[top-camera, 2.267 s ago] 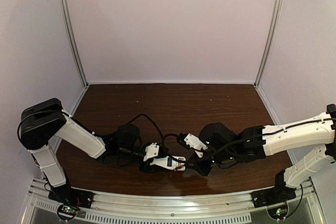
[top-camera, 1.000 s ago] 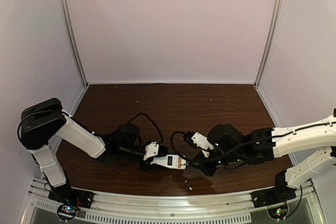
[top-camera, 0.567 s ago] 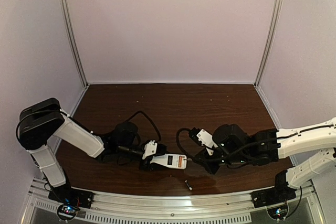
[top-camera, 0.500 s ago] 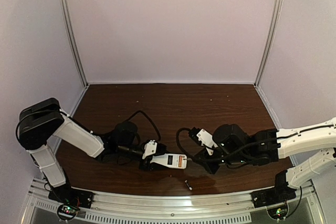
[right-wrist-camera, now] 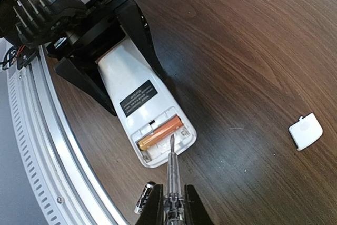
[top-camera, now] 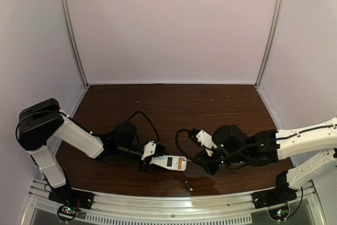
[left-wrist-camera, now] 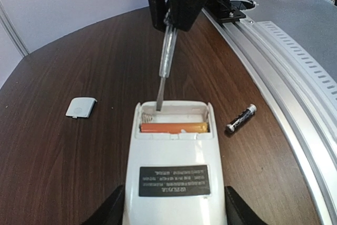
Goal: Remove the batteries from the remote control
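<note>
- The left jaws stand roughly half open, clamped on the two long flanks of the remote control (left-wrist-camera: 174, 167). It lies between them back-up, and its open battery bay is at the end pointing away from them.
- The right jaws are shut down tight on the clear handle of the screwdriver (right-wrist-camera: 172, 175). The blade runs straight out ahead of them into that bay.
- The orange battery (left-wrist-camera: 172, 127) sits in the bay, ahead of both sets of jaws. The dark battery (left-wrist-camera: 240, 118) is already out, lying on the counter (left-wrist-camera: 105, 51) just off the remote's open end.
- The white cover piece (left-wrist-camera: 80, 107) lies on the counter well apart, on the opposite side of the remote from the dark battery.
- What my next move turns on is that the orange battery's long axis runs across the remote. That puts it at right angles to the blade and to the line out from either set of jaws.
- The blade tip sits in the vacant slot by the spring (left-wrist-camera: 147, 114), on the right jaws' side of the orange battery and just beside it. I cannot tell whether they touch.
- As I judge it, the right arm (top-camera: 300, 142) is the one placed to do the prying, while the left only acts as a vice.
- I would need to get the tip under the battery's side and lever upward. The risk is that it pops free and rolls off.
</note>
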Motion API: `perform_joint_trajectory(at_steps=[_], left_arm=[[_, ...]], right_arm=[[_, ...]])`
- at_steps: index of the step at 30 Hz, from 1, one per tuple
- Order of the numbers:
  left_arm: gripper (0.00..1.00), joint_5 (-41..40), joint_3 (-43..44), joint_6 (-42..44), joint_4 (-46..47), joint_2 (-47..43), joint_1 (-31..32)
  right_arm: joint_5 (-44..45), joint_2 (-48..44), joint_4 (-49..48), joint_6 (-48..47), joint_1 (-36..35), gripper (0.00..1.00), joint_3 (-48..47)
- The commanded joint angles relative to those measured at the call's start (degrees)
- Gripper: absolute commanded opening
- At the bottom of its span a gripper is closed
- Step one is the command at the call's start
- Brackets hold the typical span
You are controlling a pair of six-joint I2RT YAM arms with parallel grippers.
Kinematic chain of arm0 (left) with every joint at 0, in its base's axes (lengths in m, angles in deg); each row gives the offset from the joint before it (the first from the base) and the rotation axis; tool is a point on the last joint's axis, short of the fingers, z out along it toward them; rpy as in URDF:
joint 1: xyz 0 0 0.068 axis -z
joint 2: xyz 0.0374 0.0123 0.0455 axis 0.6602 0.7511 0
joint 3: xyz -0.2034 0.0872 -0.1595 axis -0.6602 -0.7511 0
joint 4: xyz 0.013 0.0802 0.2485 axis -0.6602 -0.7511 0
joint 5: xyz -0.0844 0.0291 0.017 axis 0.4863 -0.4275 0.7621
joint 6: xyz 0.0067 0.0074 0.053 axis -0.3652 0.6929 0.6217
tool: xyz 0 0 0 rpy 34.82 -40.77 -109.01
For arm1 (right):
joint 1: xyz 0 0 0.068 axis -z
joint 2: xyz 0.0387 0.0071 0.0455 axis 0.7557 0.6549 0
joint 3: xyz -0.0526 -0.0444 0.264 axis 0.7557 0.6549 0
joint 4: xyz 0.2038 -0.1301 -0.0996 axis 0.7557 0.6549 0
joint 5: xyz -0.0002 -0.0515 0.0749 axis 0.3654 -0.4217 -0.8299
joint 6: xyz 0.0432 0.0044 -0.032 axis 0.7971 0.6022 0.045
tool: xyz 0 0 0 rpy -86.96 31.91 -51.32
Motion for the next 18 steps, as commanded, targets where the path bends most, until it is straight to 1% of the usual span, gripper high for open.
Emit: perform_joint_trajectory(at_steps=[1, 18], left_arm=[[0.0, 1.94, -0.45, -0.64, 3.71, -1.48, -0.5], [0.0, 1.63, -0.37, -0.44, 3.31, -1.46, -0.57]], right_arm=[[-0.44, 0.52, -0.62, -0.16, -0.36, 0.0, 0.52], [-1.1, 4.53, 1.32, -1.03, -0.36, 0.0, -2.05]])
